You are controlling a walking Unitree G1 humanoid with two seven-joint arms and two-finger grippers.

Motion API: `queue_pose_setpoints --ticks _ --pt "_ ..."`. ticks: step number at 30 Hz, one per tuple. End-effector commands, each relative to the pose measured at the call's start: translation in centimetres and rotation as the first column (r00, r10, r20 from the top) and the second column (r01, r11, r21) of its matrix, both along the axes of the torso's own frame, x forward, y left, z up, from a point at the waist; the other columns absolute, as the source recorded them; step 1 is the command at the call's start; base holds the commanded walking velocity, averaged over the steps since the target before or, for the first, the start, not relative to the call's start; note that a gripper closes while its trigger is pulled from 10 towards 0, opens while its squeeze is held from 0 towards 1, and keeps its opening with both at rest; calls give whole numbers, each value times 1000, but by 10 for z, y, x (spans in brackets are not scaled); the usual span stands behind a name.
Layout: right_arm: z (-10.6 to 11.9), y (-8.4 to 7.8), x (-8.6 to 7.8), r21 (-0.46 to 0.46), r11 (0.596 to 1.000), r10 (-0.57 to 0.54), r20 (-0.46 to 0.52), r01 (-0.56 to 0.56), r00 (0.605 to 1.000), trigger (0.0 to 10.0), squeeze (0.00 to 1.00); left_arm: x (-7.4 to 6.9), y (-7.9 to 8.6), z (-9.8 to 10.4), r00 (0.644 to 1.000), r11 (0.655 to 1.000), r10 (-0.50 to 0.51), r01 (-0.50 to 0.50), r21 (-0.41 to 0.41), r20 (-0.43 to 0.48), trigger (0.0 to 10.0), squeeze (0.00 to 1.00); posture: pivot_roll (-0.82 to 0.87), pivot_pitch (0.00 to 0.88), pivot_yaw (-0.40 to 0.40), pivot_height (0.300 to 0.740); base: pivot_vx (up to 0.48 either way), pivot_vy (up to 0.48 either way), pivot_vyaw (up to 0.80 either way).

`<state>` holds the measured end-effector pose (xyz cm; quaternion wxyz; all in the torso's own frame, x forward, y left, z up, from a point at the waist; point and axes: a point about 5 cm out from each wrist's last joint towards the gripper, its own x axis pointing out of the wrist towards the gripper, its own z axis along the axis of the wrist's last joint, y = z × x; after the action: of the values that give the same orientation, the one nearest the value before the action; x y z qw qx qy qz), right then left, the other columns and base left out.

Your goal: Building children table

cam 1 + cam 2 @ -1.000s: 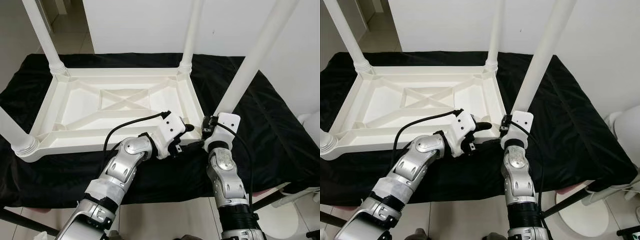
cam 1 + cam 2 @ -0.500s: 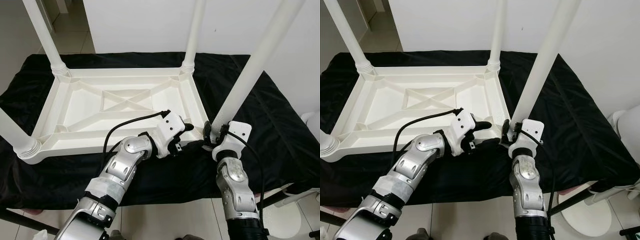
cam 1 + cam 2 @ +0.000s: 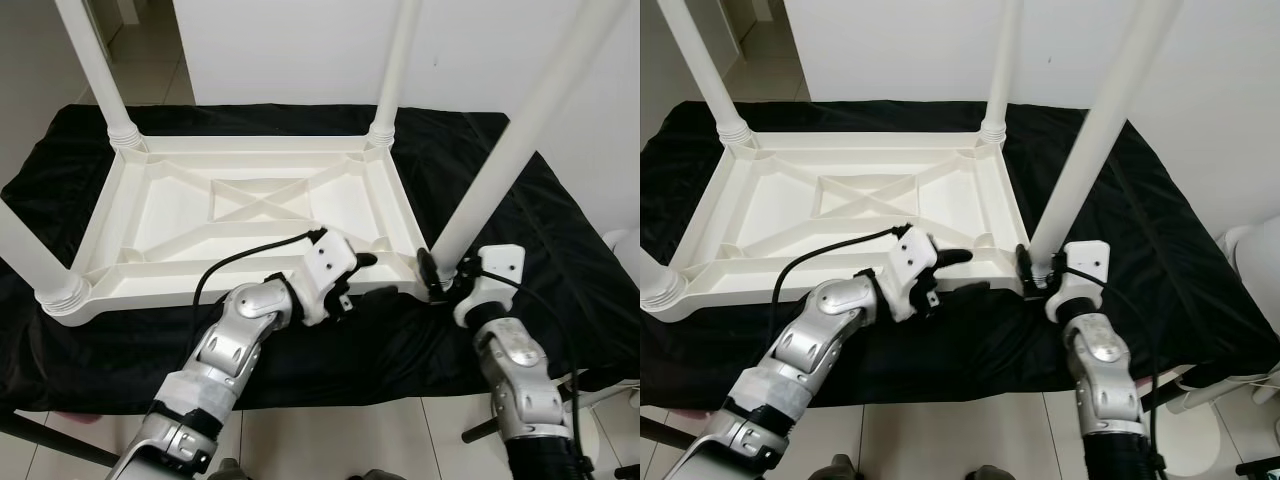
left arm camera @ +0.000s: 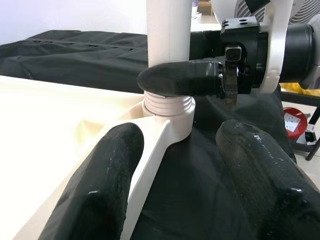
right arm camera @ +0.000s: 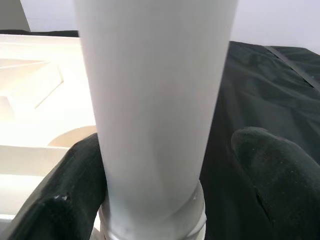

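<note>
While flanking the base of the near-right table leg (image 3: 500, 170) with both fingers spread apart, the right gripper (image 3: 441, 277) sits at that leg's ribbed collar (image 4: 168, 104). Beside it, straddling the near rim of the upturned white children's table (image 3: 250, 215), the left gripper (image 3: 362, 275), fingers (image 4: 102, 185) likewise parted. Under everything, a black cloth (image 3: 520, 210); other three legs (image 3: 395, 60) upright in their corners.

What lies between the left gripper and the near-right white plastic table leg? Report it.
Left wrist view: the upturned white plastic tabletop's corner rim and black cloth. A finger of the right gripper crosses the white leg.
</note>
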<state>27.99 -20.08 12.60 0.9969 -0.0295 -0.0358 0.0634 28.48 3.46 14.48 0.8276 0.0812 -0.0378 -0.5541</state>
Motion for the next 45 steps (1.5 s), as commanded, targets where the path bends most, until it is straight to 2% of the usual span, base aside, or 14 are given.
queue_pose_setpoints --ticks 1,5,8,10,12,16,25,26,27,33,37,40,41,45 --pt "-6 -4 -1 8 1000 -7 -22 7 1000 10000 0 -3 -3 0 999 999 -43 43 11 -2 10000 0 -5 0 -54 740 0 0 0" --pt "-5 -5 3 -4 997 73 -27 -74 997 10000 0 -6 -3 1 999 999 -46 46 7 10 10000 0 9 0 -65 740 0 0 0" --pt "-5 2 11 -8 979 202 -35 -203 979 10000 0 -8 -4 2 998 999 -51 51 -1 20 10000 0 19 0 -70 740 0 0 0" --pt "-5 2 11 -8 979 202 -35 -203 979 10000 0 -8 -4 2 998 999 -51 51 -1 20 10000 0 19 0 -70 740 0 0 0" --pt "-5 7 19 -26 960 276 -48 -277 960 10000 0 -10 -5 3 998 998 -56 56 -4 26 10000 0 28 0 -71 740 0 0 0" --pt "-4 11 29 -46 938 340 -55 -343 939 10000 0 -11 -4 4 998 998 -55 55 -6 29 10000 0 38 0 -72 740 0 0 0" --pt "-7 14 35 -62 912 401 -76 -406 913 10000 0 -12 -3 4 998 999 -49 49 -2 31 10000 0 49 0 -78 740 0 0 0" --pt "-8 14 35 -62 906 414 -79 -419 907 4471 0 -13 -2 4 998 999 -48 49 -1 31 10000 0 49 0 -78 740 0 0 0" --pt "-9 14 34 -58 901 425 -82 -430 901 0 0 -13 -2 4 998 999 -47 47 -1 31 10000 0 49 0 -78 740 0 0 0" --pt "-11 12 32 -42 897 435 -87 -439 896 0 0 -13 -3 4 999 999 -45 45 -2 30 10000 0 46 0 -78 740 0 0 0" --pt "-17 11 27 34 912 411 -87 -409 908 0 0 -13 -4 4 998 999 -47 47 0 31 10000 0 36 0 -74 740 0 0 0" --pt "-18 12 25 45 917 400 -84 -397 913 157 0 -13 -4 4 998 999 -48 48 0 31 10000 0 36 0 -74 740 0 0 0" --pt "-18 12 25 43 922 386 -80 -384 919 10000 0 -13 -5 4 998 999 -49 49 -1 32 10000 0 30 0 -71 740 0 0 0" --pt "-18 13 24 47 951 309 -69 -306 949 10000 0 -13 -6 4 998 999 -53 53 0 33 10000 0 25 0 -71 740 0 0 0"
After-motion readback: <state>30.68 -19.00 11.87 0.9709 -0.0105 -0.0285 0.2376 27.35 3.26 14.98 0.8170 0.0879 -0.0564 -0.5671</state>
